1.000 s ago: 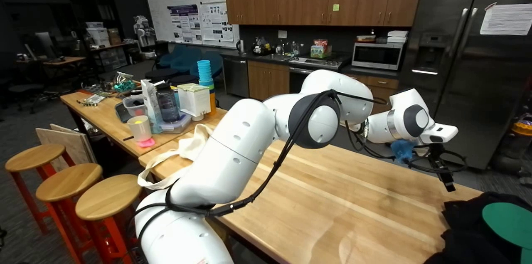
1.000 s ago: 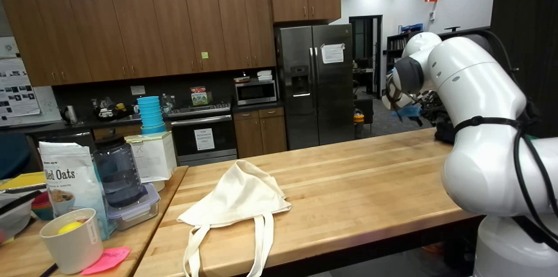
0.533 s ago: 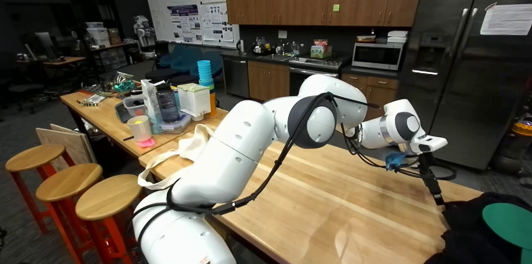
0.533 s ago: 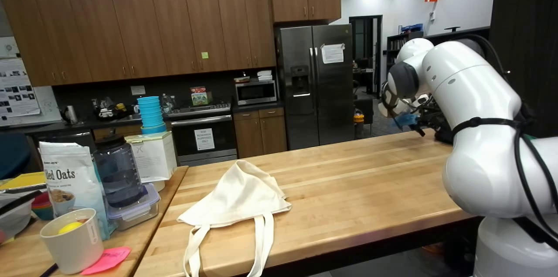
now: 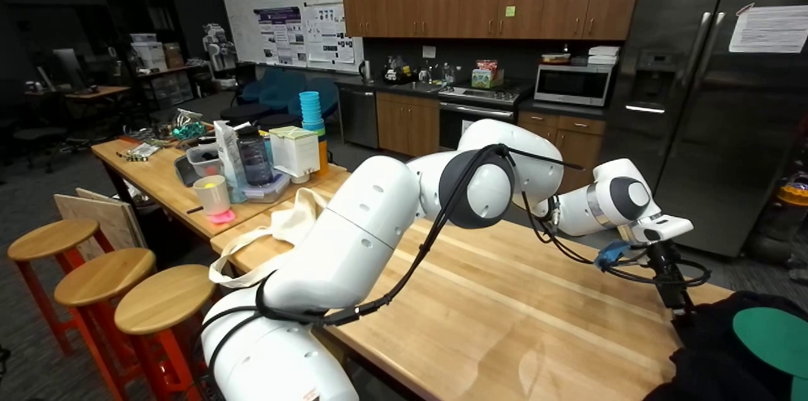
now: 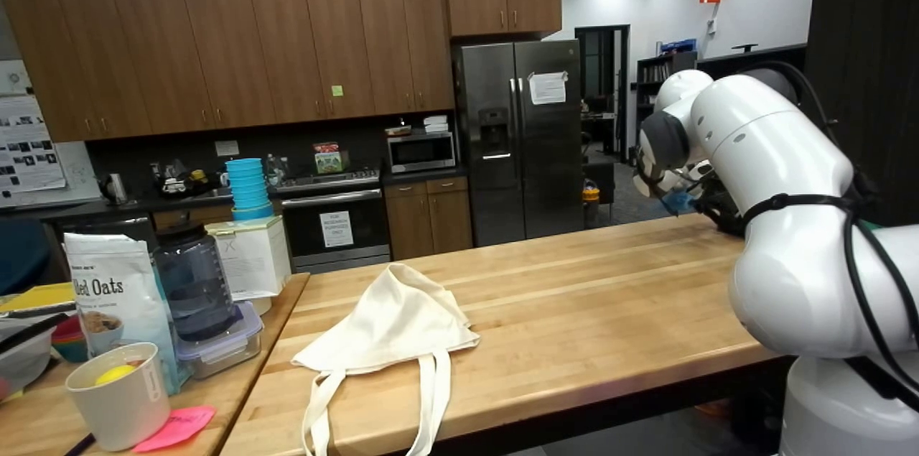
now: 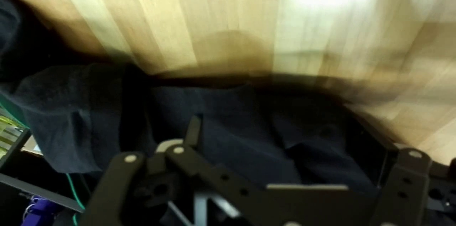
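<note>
A crumpled dark cloth (image 7: 235,119) fills the middle of the wrist view and lies at the table's far right end, where an exterior view shows its black folds (image 5: 713,357). My black gripper (image 7: 281,135) is open above the cloth, its jaws spread wide on either side of several folds. One finger (image 7: 194,130) stands against the dark fabric; the opposite one (image 7: 370,147) is near the cloth's edge with bare wood beside it. Whether the fingertips touch the fabric I cannot tell. In an exterior view the gripper (image 5: 682,316) reaches down at the cloth's far left corner.
A green disc (image 5: 773,341) stands in front of the cloth. The wooden table (image 5: 517,319) carries a cream tote bag (image 6: 391,327) at its other end. Beside it, a second table holds a mug (image 6: 120,395), an oats bag (image 6: 118,298) and a dark jar (image 6: 194,284). Cables loop round the wrist.
My gripper has come down to the dark cloth, swinging a little sideways and back on the way. The arm has lowered with it. Cloth and tote bag look unmoved in the exterior views.
</note>
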`<state>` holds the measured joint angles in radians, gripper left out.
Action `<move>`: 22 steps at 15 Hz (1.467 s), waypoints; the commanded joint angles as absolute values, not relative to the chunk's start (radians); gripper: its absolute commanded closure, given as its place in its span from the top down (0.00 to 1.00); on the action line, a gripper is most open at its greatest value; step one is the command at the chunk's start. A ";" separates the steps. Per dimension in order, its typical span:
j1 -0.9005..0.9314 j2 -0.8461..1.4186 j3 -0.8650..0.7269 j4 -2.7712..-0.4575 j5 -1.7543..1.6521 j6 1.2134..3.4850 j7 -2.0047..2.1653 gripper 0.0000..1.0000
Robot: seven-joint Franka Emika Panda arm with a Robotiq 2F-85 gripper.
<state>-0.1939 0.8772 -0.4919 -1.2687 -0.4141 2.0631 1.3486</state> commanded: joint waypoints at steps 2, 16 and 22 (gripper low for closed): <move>-0.200 0.906 -0.532 -1.228 -0.432 2.053 1.417 1.00; -0.252 1.008 -0.500 -1.095 -0.405 2.041 1.343 0.03; -0.258 0.948 -0.443 -1.144 -0.380 2.140 1.236 0.04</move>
